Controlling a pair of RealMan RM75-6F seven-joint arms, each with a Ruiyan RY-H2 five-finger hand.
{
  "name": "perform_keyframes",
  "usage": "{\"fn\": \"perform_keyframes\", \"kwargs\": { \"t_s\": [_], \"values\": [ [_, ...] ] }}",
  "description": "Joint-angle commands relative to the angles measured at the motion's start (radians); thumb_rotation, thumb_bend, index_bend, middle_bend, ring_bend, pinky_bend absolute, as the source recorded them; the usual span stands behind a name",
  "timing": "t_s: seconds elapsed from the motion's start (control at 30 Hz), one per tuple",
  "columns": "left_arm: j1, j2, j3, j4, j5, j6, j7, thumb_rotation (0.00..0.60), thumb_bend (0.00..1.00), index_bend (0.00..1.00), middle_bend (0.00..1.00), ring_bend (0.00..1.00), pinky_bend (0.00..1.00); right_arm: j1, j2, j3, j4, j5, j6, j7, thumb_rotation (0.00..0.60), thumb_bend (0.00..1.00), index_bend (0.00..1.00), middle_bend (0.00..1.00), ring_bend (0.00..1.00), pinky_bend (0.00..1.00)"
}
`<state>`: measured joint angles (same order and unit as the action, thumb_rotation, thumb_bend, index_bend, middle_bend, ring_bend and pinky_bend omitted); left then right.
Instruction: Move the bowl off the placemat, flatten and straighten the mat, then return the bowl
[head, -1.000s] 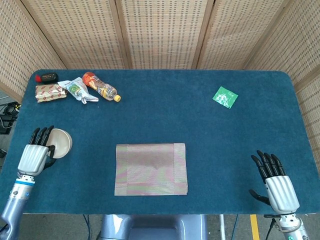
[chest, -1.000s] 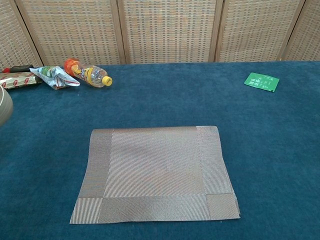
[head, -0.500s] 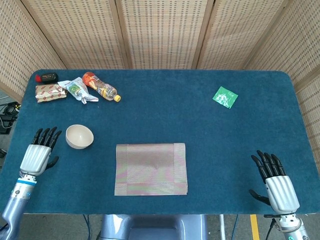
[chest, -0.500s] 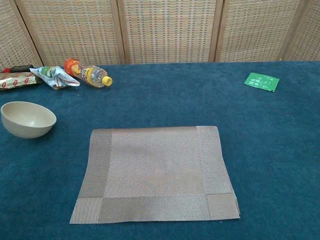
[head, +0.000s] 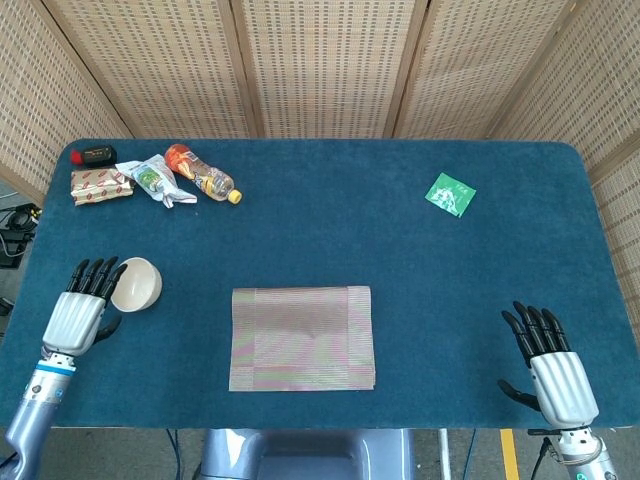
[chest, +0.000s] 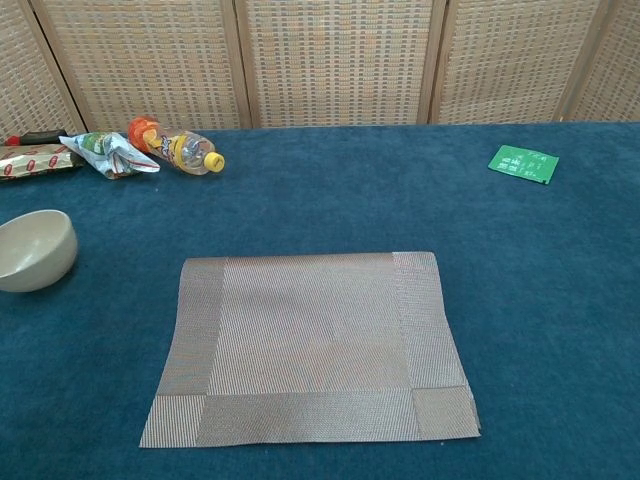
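The beige bowl (head: 137, 284) lies on the blue cloth left of the placemat, tipped with its opening toward my left hand; in the chest view the bowl (chest: 35, 250) leans at the far left. My left hand (head: 78, 310) lies flat with fingers stretched out, fingertips right beside the bowl's rim; I cannot tell whether they touch. It holds nothing. The striped grey placemat (head: 302, 337) lies flat and squared near the front edge, and the placemat (chest: 310, 345) carries nothing. My right hand (head: 555, 370) rests with fingers spread at the front right, far from both.
At the back left sit a small yellow-capped bottle (head: 202, 174), crumpled wrappers (head: 155, 182), a brown packet (head: 100, 185) and a dark red-tipped item (head: 92, 154). A green packet (head: 451, 194) lies at the back right. Wicker screens stand behind the table (head: 330, 230).
A second ago the bowl leaned against my left hand; half a second ago it stood upright further right. Now it has come back left, tipped beside the fingertips. Right hand unmoved.
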<state>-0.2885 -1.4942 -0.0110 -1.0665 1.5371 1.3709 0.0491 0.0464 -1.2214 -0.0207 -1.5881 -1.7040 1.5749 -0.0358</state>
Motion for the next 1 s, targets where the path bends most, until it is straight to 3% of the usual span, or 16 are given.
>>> {"fn": "perform_keyframes", "kwargs": {
  "t_s": [0.03,0.13,0.33,0.73,1.0],
  "values": [
    [-0.001,0.005,0.005,-0.02,0.012,0.007,0.012,0.6,0.31,0.0,0.0,0.0,0.0,0.0,0.001,0.0,0.0,0.0,0.001,0.001,0.6,0.18,0.0,0.0,0.0,0.0],
    [-0.001,0.015,0.017,-0.067,0.036,0.019,0.03,0.6,0.3,0.01,0.0,0.0,0.0,0.0,0.002,0.0,-0.001,0.001,0.0,0.003,0.6,0.18,0.0,0.0,0.0,0.0],
    [0.003,0.022,0.067,-0.168,0.128,0.062,0.1,0.6,0.1,0.03,0.0,0.0,0.0,0.0,0.004,0.0,-0.003,0.0,-0.001,0.003,0.6,0.18,0.0,0.0,0.0,0.0],
    [0.012,-0.03,0.15,-0.305,0.251,0.046,0.275,0.6,0.1,0.08,0.0,0.0,0.0,-0.001,0.011,0.0,-0.007,0.001,0.002,0.012,0.6,0.18,0.0,0.0,0.0,0.0],
    [0.01,-0.093,0.15,-0.332,0.253,-0.014,0.398,0.6,0.11,0.1,0.0,0.0,0.0,-0.002,0.017,0.002,-0.008,0.004,0.004,0.023,0.6,0.18,0.0,0.0,0.0,0.0]
  ]
}}
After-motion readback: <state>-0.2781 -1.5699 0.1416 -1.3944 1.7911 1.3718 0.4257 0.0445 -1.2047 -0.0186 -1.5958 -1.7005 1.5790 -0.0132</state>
